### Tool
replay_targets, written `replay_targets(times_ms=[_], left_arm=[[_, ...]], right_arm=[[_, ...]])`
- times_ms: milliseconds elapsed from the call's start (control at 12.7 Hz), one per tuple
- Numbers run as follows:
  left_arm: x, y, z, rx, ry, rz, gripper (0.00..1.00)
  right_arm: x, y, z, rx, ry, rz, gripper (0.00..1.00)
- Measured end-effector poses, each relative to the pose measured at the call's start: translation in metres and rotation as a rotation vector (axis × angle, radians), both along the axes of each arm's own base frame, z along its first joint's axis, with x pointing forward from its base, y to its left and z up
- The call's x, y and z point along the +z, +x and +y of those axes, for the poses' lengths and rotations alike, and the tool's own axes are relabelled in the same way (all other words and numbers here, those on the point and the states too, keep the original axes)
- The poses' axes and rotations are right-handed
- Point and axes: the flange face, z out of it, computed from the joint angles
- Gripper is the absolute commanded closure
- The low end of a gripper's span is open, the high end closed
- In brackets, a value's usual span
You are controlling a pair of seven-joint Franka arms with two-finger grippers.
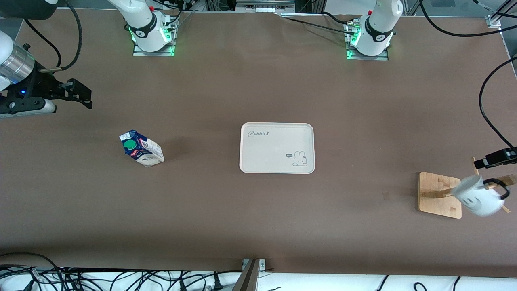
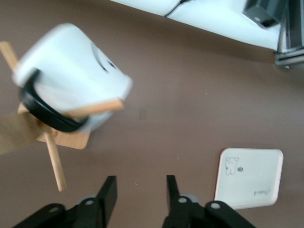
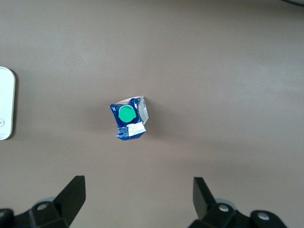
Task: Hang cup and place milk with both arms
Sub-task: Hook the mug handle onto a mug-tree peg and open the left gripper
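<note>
The white cup point(image 1: 478, 198) with a smiley face hangs by its black handle on a peg of the wooden rack point(image 1: 439, 195), looking blurred. It also shows in the left wrist view point(image 2: 71, 71). My left gripper point(image 1: 494, 158) is open and empty, up in the air just off the cup and rack; its jaws point(image 2: 140, 190) hold nothing. The milk point(image 1: 141, 148), a blue and white carton with a green cap, stands on the table. My right gripper point(image 1: 80, 96) hangs open and empty above the table by the milk point(image 3: 129, 117), jaws point(image 3: 137, 190) spread wide.
A white rabbit-print tray point(image 1: 277, 129) lies at the table's middle, between milk and rack; it also shows in the left wrist view point(image 2: 249, 194) and at the edge of the right wrist view point(image 3: 5, 102). Cables lie along the table's near edge point(image 1: 121, 279).
</note>
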Motion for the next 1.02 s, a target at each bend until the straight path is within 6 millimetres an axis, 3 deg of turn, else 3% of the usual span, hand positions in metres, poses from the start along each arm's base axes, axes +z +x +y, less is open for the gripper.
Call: replay_targets(times_ms=[314,472,707,1022], left_arm=[[0.055,-0.025,-0.052,-0.077,0.05,0.086,0.0],[0.07,-0.031,-0.068,-0.093,0.101,0.103,0.0],[0.097,-0.044,-0.115,-0.159,0.234,0.103,0.0],[0.121,-0.061,-0.116,-0.162,0.302,0.103,0.0]], right_arm=[[0.0,0.0,0.0,0.0,0.0,0.0,0.0],[0.0,0.0,0.0,0.0,0.0,0.0,0.0],[0.0,0.0,0.0,0.001,0.0,-0.001,0.0],[0.0,0.0,0.0,0.001,0.0,-0.001,0.0]])
